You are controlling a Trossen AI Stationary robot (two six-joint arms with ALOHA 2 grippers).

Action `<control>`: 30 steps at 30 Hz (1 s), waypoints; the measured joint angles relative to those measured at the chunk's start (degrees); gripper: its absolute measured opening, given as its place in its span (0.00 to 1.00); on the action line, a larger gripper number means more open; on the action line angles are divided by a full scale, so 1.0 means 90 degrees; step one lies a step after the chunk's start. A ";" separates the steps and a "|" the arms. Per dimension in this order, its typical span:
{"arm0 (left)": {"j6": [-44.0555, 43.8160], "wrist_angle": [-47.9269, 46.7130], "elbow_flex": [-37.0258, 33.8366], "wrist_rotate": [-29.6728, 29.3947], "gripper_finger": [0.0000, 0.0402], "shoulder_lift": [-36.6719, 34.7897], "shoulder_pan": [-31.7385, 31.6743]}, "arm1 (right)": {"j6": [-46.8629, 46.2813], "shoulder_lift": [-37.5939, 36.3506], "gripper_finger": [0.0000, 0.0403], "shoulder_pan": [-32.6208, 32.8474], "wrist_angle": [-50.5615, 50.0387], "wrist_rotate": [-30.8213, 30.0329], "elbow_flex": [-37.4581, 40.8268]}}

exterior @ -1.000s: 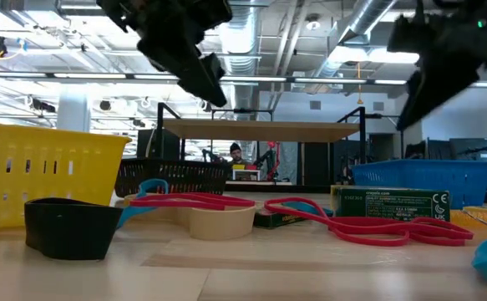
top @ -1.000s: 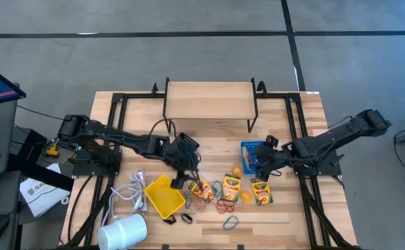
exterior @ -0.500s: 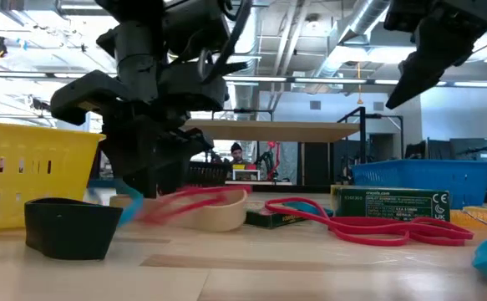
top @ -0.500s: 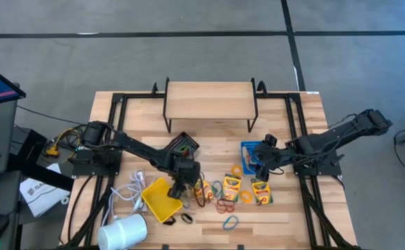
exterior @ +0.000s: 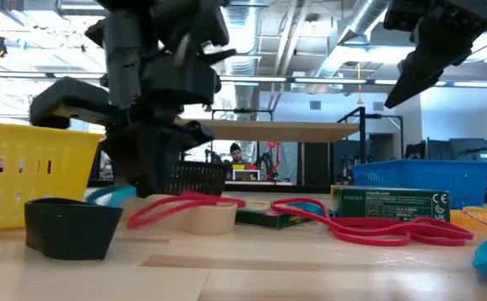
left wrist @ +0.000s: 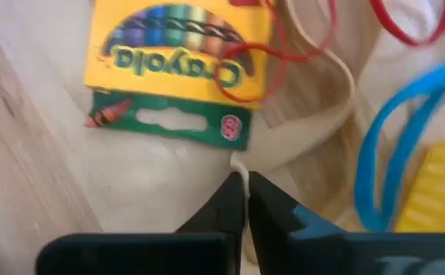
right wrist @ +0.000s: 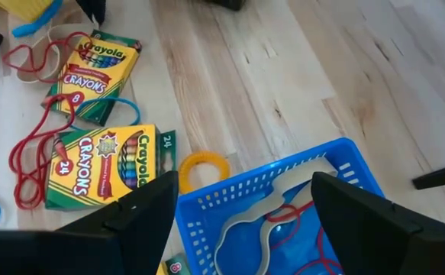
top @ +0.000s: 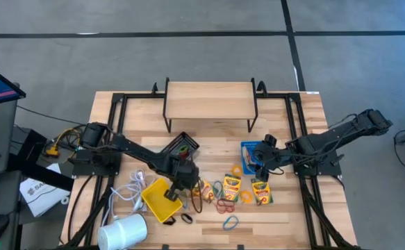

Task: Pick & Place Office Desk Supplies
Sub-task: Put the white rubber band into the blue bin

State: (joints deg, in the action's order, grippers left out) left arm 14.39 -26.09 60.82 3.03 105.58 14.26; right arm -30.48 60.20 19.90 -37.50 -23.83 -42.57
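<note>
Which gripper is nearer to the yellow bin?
The left. The left gripper is down at the table right beside the yellow bin, fingers shut. The right gripper hangs open over the blue bin, farther away.

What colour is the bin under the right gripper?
Blue bin, clearest in the right wrist view.

"Crayola" on the crayon box (left wrist: 178, 72) ahead of the left gripper. Near the blue bin (right wrist: 283, 206): one box (right wrist: 109, 166) reads "CRAYONS 24", another (right wrist: 96, 67) "Crayola CRAYONS 8".
</note>
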 joint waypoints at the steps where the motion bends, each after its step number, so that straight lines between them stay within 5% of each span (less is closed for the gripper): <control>1: 0.0014 -0.0028 0.0017 -0.0044 0.01 -0.0132 -0.0019 | 0.0000 0.0000 0.74 0.0000 0.0002 0.0000 0.0000; 16: 0.0029 0.1746 0.0109 0.0026 0.01 -0.2964 -0.0886 | 0.0458 0.0000 0.74 0.0000 0.0794 -0.0194 0.0005; 25: 0.0572 0.3495 0.0107 0.0628 0.01 -0.2773 -0.1059 | 0.2224 0.0000 0.74 -0.0063 0.3108 -0.0118 0.0005; 30: 0.0804 0.4555 0.0122 0.0849 0.01 -0.2202 -0.1206 | 0.2703 -0.0002 0.74 -0.0063 0.4226 0.1054 0.0005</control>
State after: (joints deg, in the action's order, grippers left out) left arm 21.63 14.90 61.92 10.67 85.76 3.41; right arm -6.15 60.18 19.34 0.54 -14.34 -42.52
